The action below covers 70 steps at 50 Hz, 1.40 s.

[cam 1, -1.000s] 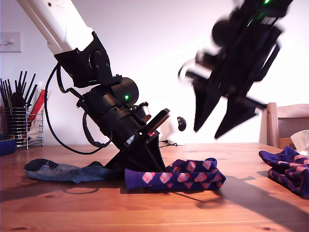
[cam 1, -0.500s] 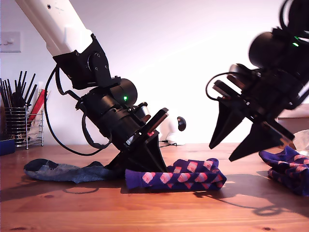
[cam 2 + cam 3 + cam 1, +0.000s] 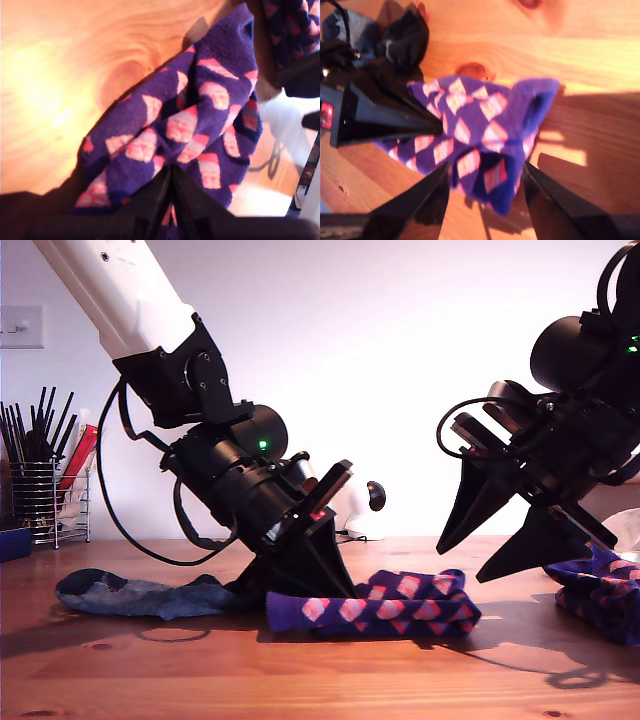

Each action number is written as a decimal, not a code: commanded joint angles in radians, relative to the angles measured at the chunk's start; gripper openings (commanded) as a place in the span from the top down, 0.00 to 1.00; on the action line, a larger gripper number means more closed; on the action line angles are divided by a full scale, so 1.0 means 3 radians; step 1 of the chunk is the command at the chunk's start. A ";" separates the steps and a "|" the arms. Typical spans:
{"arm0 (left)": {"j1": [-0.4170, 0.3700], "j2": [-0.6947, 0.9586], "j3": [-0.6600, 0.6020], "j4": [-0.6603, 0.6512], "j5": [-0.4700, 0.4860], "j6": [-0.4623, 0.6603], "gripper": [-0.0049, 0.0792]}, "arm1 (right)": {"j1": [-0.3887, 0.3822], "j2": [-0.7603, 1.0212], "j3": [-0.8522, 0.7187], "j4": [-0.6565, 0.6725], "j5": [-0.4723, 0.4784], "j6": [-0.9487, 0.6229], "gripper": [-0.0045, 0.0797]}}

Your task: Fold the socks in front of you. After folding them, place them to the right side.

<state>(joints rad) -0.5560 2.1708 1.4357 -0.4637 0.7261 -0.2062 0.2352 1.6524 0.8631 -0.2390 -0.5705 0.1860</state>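
Observation:
A navy-purple sock with pink checks (image 3: 400, 605) lies bunched on the wooden table (image 3: 320, 680) at the middle of the exterior view. My first gripper (image 3: 300, 592) leans down onto the end of it toward the exterior view's left and is shut on its fabric (image 3: 190, 125). My second gripper (image 3: 462, 565) hangs open just above the sock's other end (image 3: 480, 130), its fingers (image 3: 427, 200) astride the cloth without touching it. A plain grey-blue sock (image 3: 140, 595) lies flat behind my first gripper. Another checked sock (image 3: 605, 590) sits at the exterior view's right edge.
A wire rack of dark utensils (image 3: 40, 490) and a blue container (image 3: 14, 543) stand at the exterior view's far left. A wooden chair back (image 3: 590, 490) rises behind the table at that view's right. A cable (image 3: 130, 530) loops from the first arm.
My second gripper has come down from high up to just above the checked sock's end. My first gripper and the sock have shifted slightly toward the exterior view's right.

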 commanded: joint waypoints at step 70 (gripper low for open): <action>-0.0131 0.0159 -0.0098 0.0070 0.0200 -0.0010 0.97 | 0.0067 0.0417 -0.0408 0.0481 -0.0533 0.0164 0.47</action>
<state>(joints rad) -0.5865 2.1777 1.4319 -0.4484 0.7815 -0.2070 0.2382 1.7428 0.7700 -0.0834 -0.7055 0.2329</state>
